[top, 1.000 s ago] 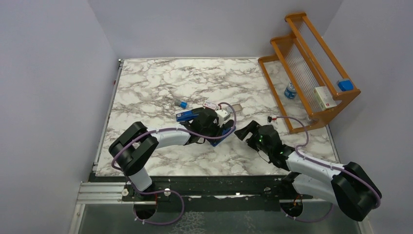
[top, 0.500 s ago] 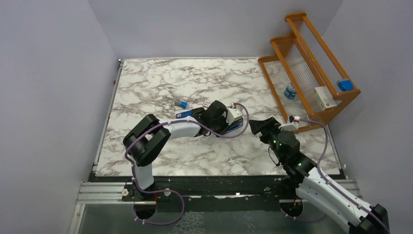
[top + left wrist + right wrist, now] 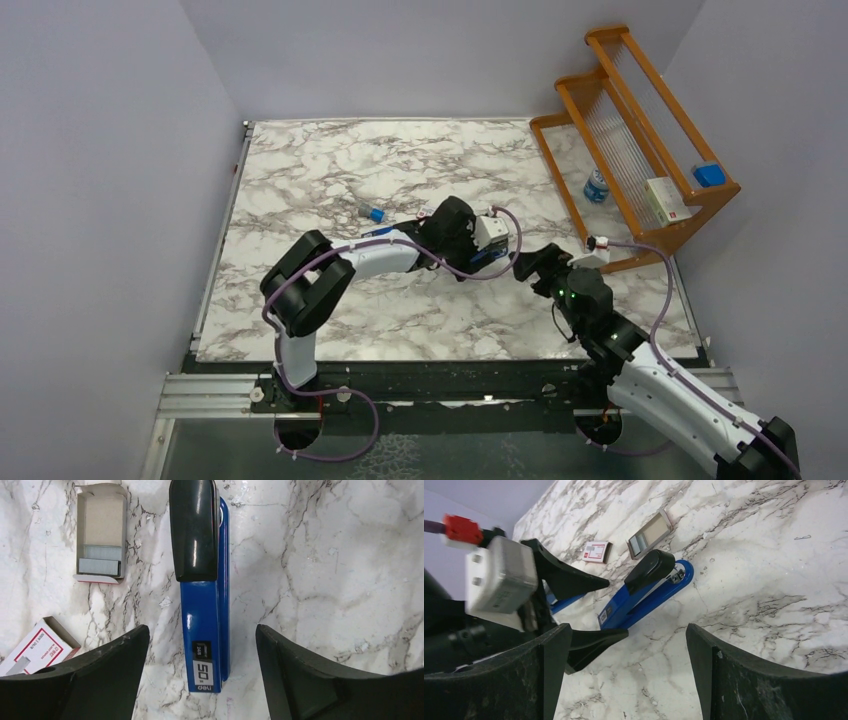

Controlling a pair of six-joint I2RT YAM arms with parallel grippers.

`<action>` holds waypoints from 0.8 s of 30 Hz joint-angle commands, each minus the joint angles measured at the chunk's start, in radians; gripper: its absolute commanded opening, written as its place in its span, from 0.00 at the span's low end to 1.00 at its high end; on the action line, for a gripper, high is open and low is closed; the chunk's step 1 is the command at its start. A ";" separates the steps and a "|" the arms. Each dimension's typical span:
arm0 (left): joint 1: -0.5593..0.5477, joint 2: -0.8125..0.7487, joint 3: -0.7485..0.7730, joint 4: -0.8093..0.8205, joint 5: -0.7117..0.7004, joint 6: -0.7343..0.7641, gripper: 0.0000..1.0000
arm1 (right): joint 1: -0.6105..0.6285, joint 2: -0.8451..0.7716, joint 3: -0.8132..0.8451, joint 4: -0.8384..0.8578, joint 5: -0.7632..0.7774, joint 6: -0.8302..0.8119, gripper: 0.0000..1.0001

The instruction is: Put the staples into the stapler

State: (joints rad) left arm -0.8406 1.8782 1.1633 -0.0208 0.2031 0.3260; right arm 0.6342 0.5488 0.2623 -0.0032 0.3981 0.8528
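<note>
Straddling the near end of the stapler (image 3: 201,595), the left gripper (image 3: 201,627) hangs over it with its fingers spread wide, one on each side and neither touching the blue body. The right gripper (image 3: 627,627) is spread just as wide and holds nothing; it faces the stapler from the lower edge of its own view, apart from it.

The stapler lies flat on the marble table (image 3: 325,555), running up the middle of the left wrist frame, and its black top arm looks closed over the blue base. By that, the magazine is not yet open and no staples are loaded. The step in hand seems to be letting go of the stapler after setting it down. The next move likely calls for the left fingers to leave this stapler and go left to the other blue one.

At the lower left of the left wrist frame lies the white box sleeve (image 3: 35,647) with its red label. Farther up, at the upper left, the open cardboard tray (image 3: 102,520) holds the staples (image 3: 100,566), a grey strip at its near end, just beside the stapler and clear of both grippers.
</note>
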 commanded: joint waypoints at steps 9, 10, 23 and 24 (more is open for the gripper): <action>0.320 -0.303 -0.008 -0.154 0.129 0.058 0.82 | -0.001 0.043 0.023 0.114 -0.180 -0.187 0.87; 0.345 -0.297 0.010 -0.195 0.132 0.092 0.82 | -0.001 0.054 0.029 0.121 -0.205 -0.205 0.87; 0.432 -0.148 0.051 -0.336 0.162 0.261 0.79 | -0.001 0.144 0.061 0.123 -0.401 -0.227 0.87; 0.434 -0.136 0.054 -0.335 0.146 0.266 0.79 | -0.001 0.137 0.057 0.122 -0.399 -0.222 0.87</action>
State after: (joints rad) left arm -0.4194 1.7111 1.2026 -0.3275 0.3420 0.5354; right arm 0.6342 0.7010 0.3153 0.0868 0.0574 0.6277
